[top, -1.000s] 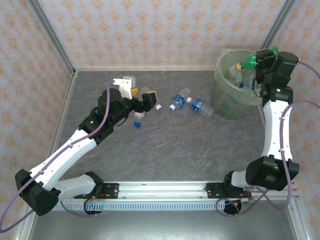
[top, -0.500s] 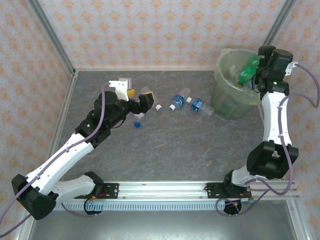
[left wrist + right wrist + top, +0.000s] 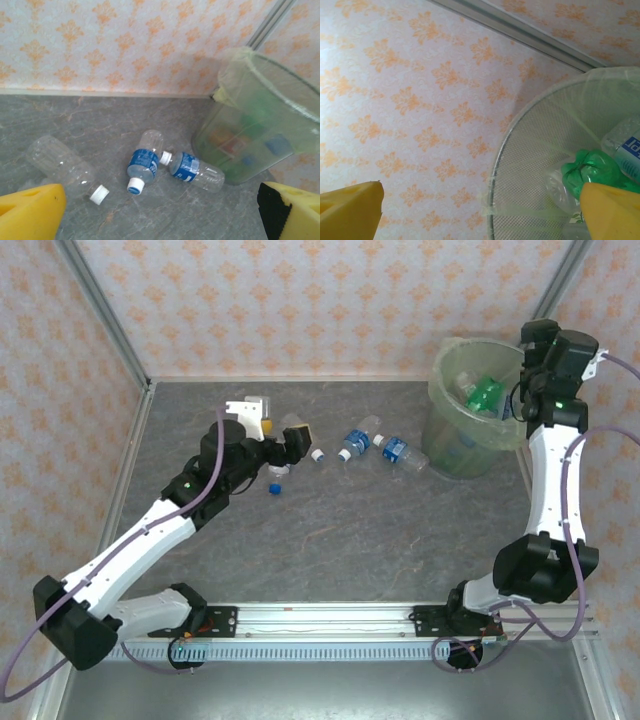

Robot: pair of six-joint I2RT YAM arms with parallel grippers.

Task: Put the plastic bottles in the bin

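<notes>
Right pincer (image 3: 481, 192) spread wide, nothing between its fingers, beside the bin (image 3: 447, 445) rim at the table's (image 3: 350, 540) far right corner. Green bottle (image 3: 487, 393) lies inside the bin (on other bottles). Left pincer (image 3: 160, 200) also spread, empty, facing three clear bottles (image 3: 142, 165) lying on the table.

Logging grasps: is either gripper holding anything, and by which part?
Nothing is held: left gripper and right gripper both open; green bottle lies in the bin.

A grey marbled tabletop (image 3: 350, 540) is enclosed by pale walls patterned with orange floral motifs (image 3: 300, 310), with silver metal corner posts (image 3: 105, 315).
</notes>
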